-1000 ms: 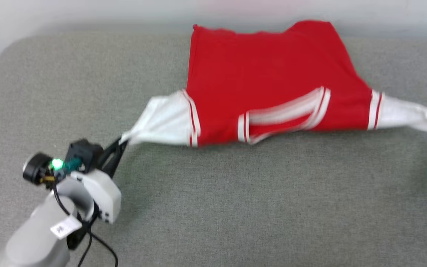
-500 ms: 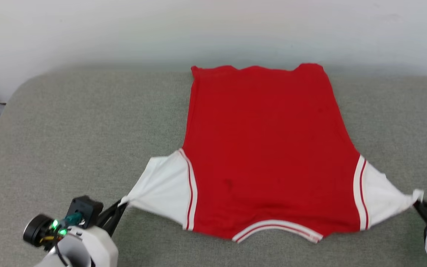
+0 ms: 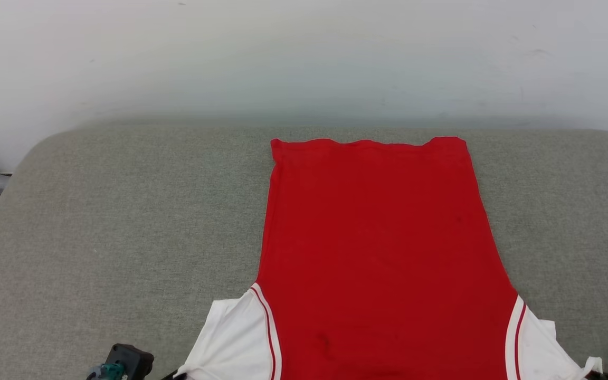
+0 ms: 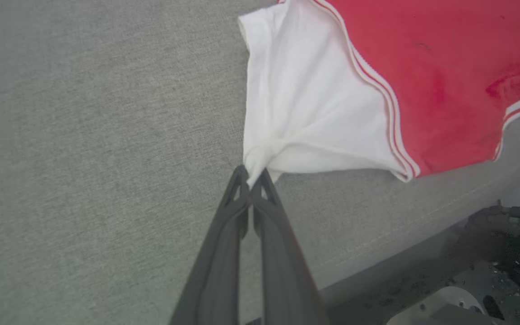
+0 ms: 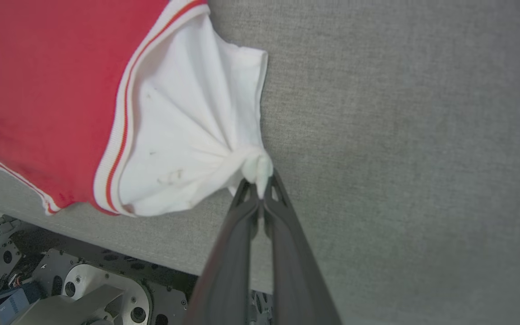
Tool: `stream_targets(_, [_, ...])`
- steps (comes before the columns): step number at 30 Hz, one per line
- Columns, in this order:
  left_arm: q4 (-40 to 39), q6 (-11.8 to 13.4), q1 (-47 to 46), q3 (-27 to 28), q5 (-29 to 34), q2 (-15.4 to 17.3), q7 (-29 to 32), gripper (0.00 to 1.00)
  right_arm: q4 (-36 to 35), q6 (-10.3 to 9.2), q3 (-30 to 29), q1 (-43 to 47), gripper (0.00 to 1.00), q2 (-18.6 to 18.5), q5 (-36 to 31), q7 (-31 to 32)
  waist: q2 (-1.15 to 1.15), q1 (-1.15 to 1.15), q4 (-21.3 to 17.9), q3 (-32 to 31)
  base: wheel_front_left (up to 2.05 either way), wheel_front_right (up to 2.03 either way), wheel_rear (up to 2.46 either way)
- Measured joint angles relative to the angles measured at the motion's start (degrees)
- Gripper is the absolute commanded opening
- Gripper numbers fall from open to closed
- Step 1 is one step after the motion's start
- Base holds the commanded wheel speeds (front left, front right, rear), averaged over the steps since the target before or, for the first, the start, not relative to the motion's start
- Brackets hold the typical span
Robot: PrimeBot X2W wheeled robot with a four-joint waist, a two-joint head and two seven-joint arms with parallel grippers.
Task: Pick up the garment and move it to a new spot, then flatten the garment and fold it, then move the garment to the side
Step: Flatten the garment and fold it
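While you are looking down through the head view, one garment (image 3: 378,253) is lying spread on the grey padded surface (image 3: 124,221), plain red side up. Its straight hem is pointing toward the pale wall (image 3: 283,53) that is running behind the surface. Two white sleeves are showing at the bottom edge, the left sleeve (image 3: 235,338) and the right sleeve (image 3: 541,348), each joined to the red body by a striped band. In the left wrist view you are seeing one of those sleeves fanning out from a bunched tip, with the grey surface lying under it. The surface's near edge is running across the lower right, where dark parts of the robot's base (image 4: 490,271) are showing beneath it. The left gripper (image 4: 252,174) is pressing its two dark fingers together on that bunched tip, pinching the white cloth between them. In the right wrist view the other sleeve is tapering into a small knot of white fabric over the grey surface. The striped neck trim is lying close to the near edge at the left, and pale perforated plates of the base are sitting below. The right gripper (image 5: 260,183) is likewise squeezing its fingers closed on the sleeve's tip, gripping the garment there.
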Motion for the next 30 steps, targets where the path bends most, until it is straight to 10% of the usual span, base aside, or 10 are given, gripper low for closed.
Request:
stream_targets(4, [-1.74, 0.48, -0.01, -0.10, -0.71, -0.25, 1.41, 0.00, -2.49, 0.00, -1.46, 1.07, 0.00, 0.42, -0.01, 3.71, 0.00, 0.00, 0.10, 0.13, 0.00, 0.00, 0.00])
stream_targets(5, [-2.23, 0.48, -0.03, -0.19, -1.09, -0.36, 2.10, 0.00, -2.90, 0.00, -2.36, 1.07, 0.22, 0.55, 0.00, 4.50, 0.00, 0.00, 0.15, 0.27, 0.00, 0.00, 0.00])
stream_targets(6, [-2.77, 0.49, -0.12, -0.41, -0.94, -0.42, 2.60, 0.00, -3.22, 0.00, -3.34, 1.06, 1.00, 0.62, -0.01, 5.30, 0.00, 0.01, 0.22, 0.46, 0.00, 0.00, 0.00])
stream_targets(17, [-13.66, 3.24, -3.03, -0.94, -1.21, -1.03, 8.75, 0.00, -11.48, -0.02, -14.89, -3.56, 1.00, 3.16, 1.18, 18.41, 0.00, 0.01, 3.34, 3.86, 0.00, 0.00, 0.00])
stream_targets(30, [-31.48, 5.32, -9.05, -0.49, 3.22, 3.53, 15.94, 0.00, -13.37, -0.03, -21.30, -32.06, 1.00, 10.18, -9.67, 41.22, 0.00, 0.02, 7.66, 17.03, 0.00, 0.00, 0.00])
